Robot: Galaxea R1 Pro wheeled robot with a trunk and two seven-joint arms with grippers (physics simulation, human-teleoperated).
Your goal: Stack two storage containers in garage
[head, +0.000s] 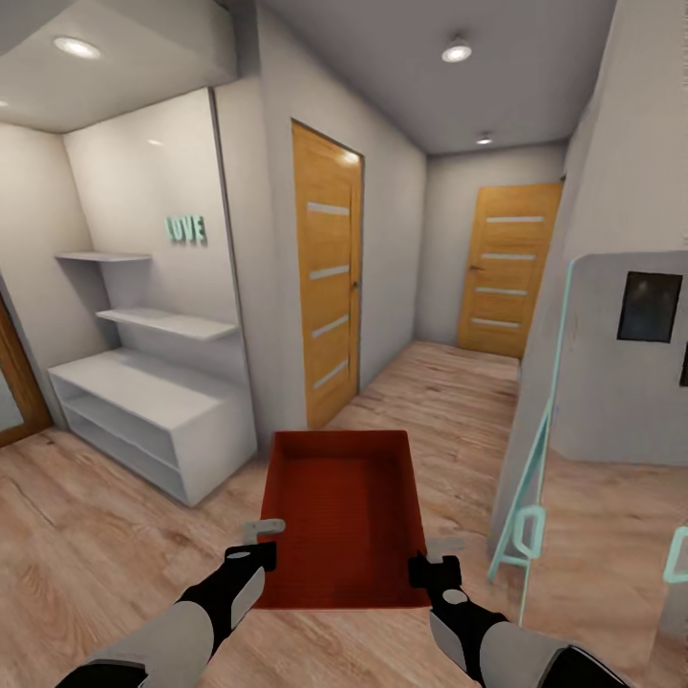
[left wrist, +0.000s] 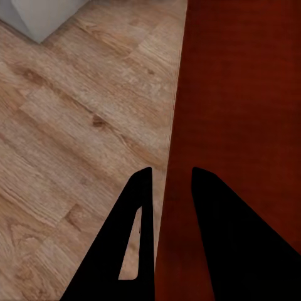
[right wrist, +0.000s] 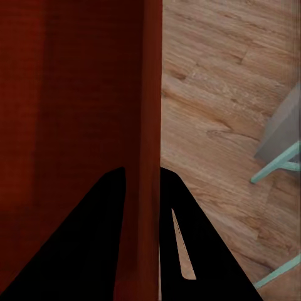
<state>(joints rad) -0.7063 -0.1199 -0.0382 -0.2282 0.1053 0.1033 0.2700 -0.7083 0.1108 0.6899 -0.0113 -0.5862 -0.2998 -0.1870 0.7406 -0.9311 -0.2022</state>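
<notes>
An orange-red lidless storage container [head: 344, 511] with a ribbed bottom hangs level in front of me above the light wood-plank floor. My left gripper [head: 260, 551] is shut on its left wall near the near corner. My right gripper [head: 432, 566] is shut on its right wall. In the left wrist view the thin wall [left wrist: 170, 175] runs between the two black fingers [left wrist: 135, 238]. The right wrist view shows the right wall [right wrist: 148, 125] pinched between the fingers [right wrist: 188, 244] the same way.
A corridor lies ahead with an orange-wood striped door [head: 330, 272] on its left wall and another [head: 508, 268] at its far end. A white low shelf unit [head: 143, 420] stands at the left. A pale partition [head: 612, 363] and a teal-framed standing mirror [head: 526, 526] stand at the right.
</notes>
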